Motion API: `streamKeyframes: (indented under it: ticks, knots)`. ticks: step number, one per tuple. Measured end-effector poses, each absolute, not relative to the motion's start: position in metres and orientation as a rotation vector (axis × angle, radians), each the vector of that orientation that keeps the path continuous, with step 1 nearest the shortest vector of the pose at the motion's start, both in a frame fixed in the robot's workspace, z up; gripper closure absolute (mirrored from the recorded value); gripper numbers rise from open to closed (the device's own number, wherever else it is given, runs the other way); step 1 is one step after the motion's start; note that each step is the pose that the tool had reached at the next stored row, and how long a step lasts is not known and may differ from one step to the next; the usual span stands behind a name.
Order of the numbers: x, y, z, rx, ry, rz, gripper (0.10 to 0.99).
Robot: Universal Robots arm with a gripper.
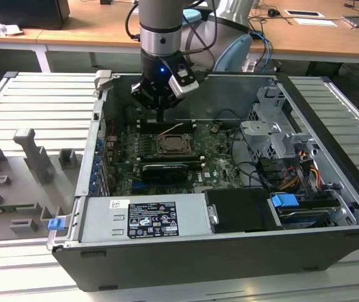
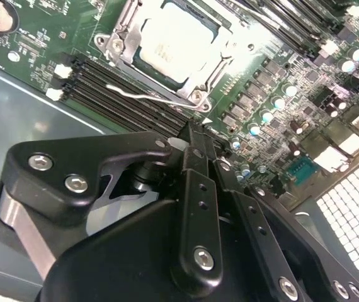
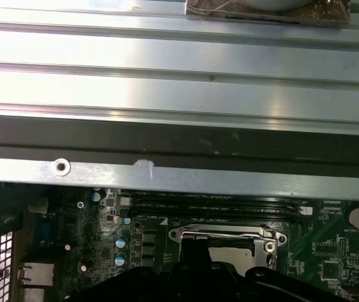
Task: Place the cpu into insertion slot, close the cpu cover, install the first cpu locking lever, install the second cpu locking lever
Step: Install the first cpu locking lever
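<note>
The silver-topped cpu lies in the insertion slot on the green motherboard. The grey cpu cover lies flat around it as a frame. One thin wire locking lever stands free beside the socket, over the memory slots; in the exterior view this lever angles up from the socket's far side. My gripper is shut with nothing in it. It hangs just past the socket's far edge, close to the lever's hinged end. In the exterior view the gripper is low inside the case.
Long black memory slots run beside the socket. A black card sits in front of it, then the grey power supply. A drive cage and cables fill the exterior view's right. The case wall is close behind.
</note>
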State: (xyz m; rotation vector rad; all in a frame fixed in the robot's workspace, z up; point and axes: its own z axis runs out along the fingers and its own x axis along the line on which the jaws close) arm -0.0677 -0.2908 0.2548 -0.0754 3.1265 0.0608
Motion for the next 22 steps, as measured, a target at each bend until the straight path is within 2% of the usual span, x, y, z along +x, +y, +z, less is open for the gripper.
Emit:
streamKeyframes:
  ticks: [5,11,22]
  knots:
    - [-0.061,-0.291,0.255,-0.075,3.126,0.063,0.980]
    - [-0.053,-0.295,0.250,-0.074,3.121,0.160,0.980]
    - [-0.053,-0.295,0.243,-0.072,3.118,0.168,0.980]
